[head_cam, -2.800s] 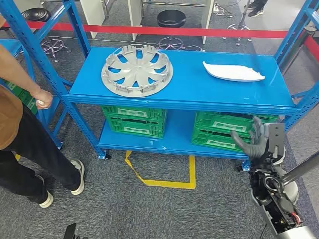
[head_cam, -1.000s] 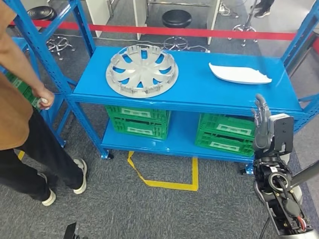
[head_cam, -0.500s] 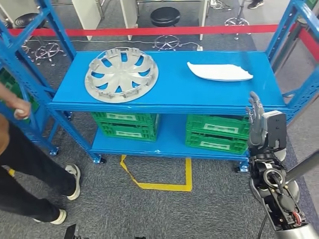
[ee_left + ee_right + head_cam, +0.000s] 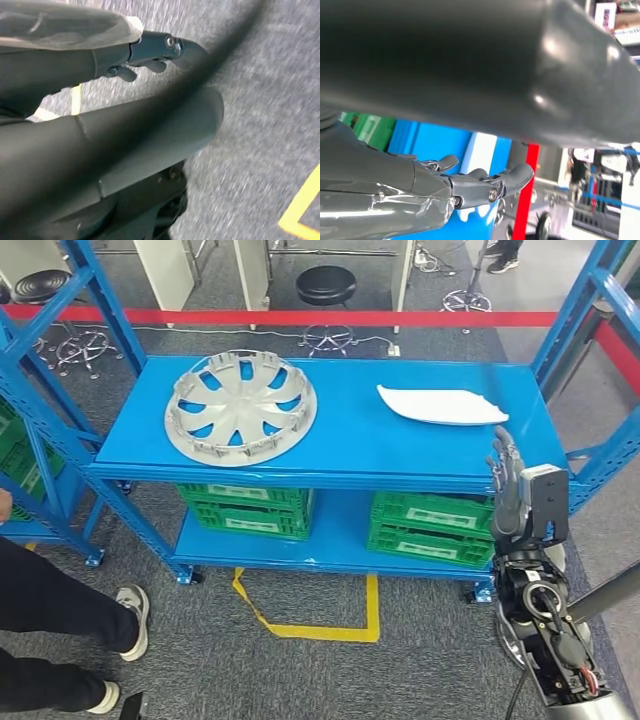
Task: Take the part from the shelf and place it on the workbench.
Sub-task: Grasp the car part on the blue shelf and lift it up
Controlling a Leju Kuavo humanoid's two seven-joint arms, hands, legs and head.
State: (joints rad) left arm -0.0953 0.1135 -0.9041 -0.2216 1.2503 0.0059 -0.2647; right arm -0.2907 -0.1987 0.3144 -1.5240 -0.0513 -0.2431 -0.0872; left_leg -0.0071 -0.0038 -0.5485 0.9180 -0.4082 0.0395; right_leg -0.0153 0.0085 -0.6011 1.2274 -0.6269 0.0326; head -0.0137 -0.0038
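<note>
My right hand [image 4: 507,483] showing dark grey fingers, boxy grey wrist housing behind it. Below that, black joint assembly with exposed cables, red and black wires looping near silver shell. Right wrist view showing glossy thick grey thumb, darker fingers [image 4: 508,180] with small silver screw, crinkled clear film over cover. Left hand [image 4: 158,50] looking alike: dark fingers, one screw.

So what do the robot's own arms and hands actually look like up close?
The right hand has slim, dark grey metallic fingers with small round screws at their hinges, on a grey boxy wrist block. Below it the right arm is black and silver, with exposed round joints and thin red and black cables. The left hand looks alike: dark fingers, a thick smooth grey thumb and a shiny grey cover.
</note>
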